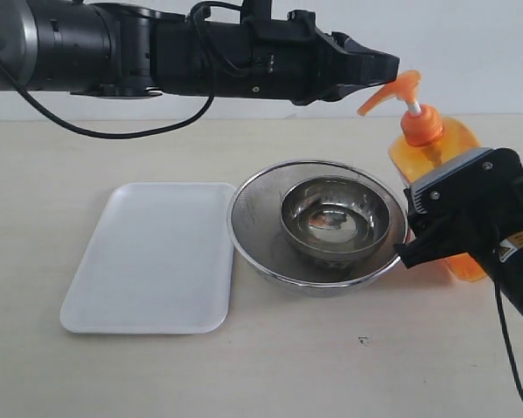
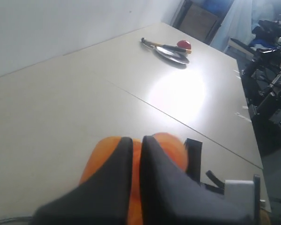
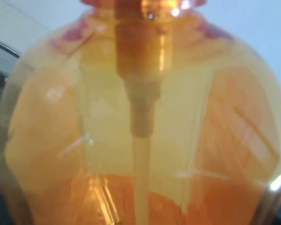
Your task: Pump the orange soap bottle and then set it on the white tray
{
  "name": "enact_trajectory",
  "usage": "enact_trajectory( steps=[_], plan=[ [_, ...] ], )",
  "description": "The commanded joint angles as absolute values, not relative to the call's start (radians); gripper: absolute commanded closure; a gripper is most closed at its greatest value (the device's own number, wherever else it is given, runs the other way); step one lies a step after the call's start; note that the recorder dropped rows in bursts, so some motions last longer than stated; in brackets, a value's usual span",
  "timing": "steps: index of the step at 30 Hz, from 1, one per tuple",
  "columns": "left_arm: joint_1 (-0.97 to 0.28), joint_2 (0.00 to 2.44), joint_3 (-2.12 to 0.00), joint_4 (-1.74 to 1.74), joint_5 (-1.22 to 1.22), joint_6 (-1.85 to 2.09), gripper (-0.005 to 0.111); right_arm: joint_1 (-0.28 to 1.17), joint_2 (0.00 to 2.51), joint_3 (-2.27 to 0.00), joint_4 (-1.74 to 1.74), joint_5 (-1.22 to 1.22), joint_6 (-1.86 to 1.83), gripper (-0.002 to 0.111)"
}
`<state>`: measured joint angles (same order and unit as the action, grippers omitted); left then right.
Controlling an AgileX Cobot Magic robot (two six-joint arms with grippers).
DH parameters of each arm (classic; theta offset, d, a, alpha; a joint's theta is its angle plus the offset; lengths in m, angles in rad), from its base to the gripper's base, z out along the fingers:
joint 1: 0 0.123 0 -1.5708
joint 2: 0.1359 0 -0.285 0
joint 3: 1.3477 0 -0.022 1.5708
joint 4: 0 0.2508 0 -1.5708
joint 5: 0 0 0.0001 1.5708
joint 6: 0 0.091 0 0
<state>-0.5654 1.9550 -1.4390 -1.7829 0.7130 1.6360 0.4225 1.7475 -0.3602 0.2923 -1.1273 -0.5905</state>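
Left gripper reaches across from the left, high over the table, with its tip right at the pump head of the bottle. Jaws are nearly together, only a narrow gap visible in the left wrist view, and nothing is between them. Orange of the pump head shows just under the nearly closed fingers there. Can't tell if it's actual contact or just above. Pump head sits up, with white stem showing below it. Right gripper is on the bottle's lower body, clamped on it from the near side. The fingers themselves aren't clear in the right wrist view, where the bottle fills the picture and the dip tube runs down the middle. Bottle is tilted, top to the left, at the right side of the table, just beside the big bowl. Can't tell if its base is on the table or slightly off it. Small bowl sits inside the big one, some liquid in the bottom. Tray lies flat on the table just left of the big bowl, nothing on it, well apart from the bottle. Left wrist view also shows a dark paddle and a red ball far off on the tabletop.
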Motion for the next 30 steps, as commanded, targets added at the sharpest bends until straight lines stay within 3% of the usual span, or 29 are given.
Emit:
enact_trajectory(
  steps=[1, 7, 16, 30],
  plan=[
    [-0.526, 1.894, -1.419, -1.744, 0.689, 1.645, 0.102, 0.429, 1.737, -0.363, 0.309, -1.161, -0.556, 0.108],
    [-0.485, 1.78, -1.374, -1.714, 0.658, 1.616, 0.102, 0.429, 1.737, -0.363, 0.328, -1.177, -0.5, 0.108],
    [-0.39, 1.523, -1.098, -1.744, 0.602, 1.736, 0.102, 0.429, 1.737, -0.363, 0.427, -1.192, -0.389, 0.108],
    [-0.381, 1.038, -0.713, -1.744, 0.457, 1.787, 0.102, 0.429, 1.737, -0.363, 0.446, -1.178, -0.337, 0.108]
  ],
)
